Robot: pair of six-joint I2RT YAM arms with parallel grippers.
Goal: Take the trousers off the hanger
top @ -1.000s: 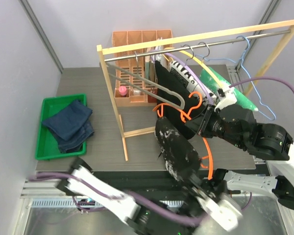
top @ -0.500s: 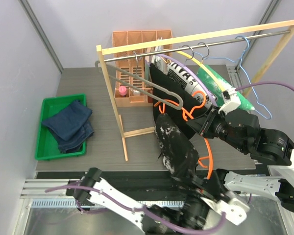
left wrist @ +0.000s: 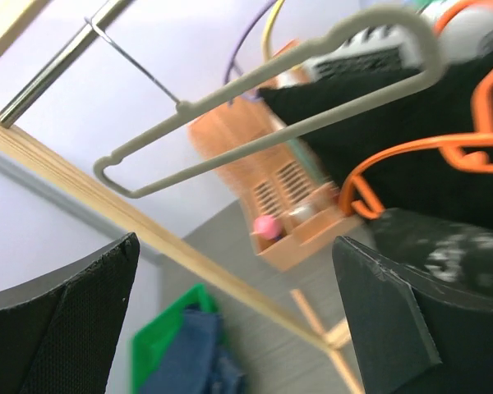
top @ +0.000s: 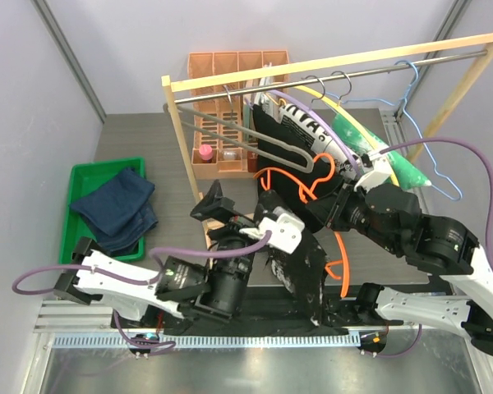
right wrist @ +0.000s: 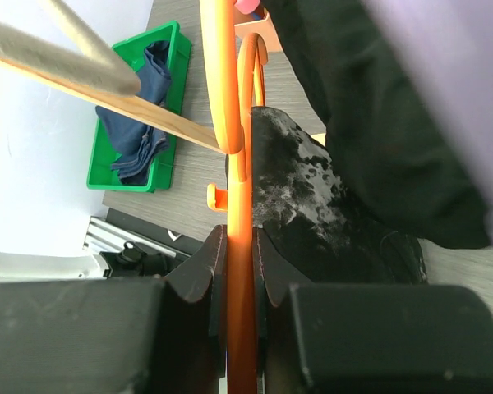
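Two pairs of trousers in play: the navy trousers (top: 115, 209) are lying folded in the one green tray (top: 78, 246) at the bench's (top: 140, 139) left, and the speckled trousers (top: 300, 263) are draping from the single orange hanger (top: 312, 176) mid-bench. The left hand (left wrist: 234, 246), fingers spread wide and empty, is now rising beside them, having come up from the bench edge. The right hand (right wrist: 238, 271) is staying clenched on the orange hanger.

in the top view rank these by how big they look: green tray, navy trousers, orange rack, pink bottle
1. orange rack and green tray: look about alike, so not ranked against each other
2. navy trousers
3. pink bottle
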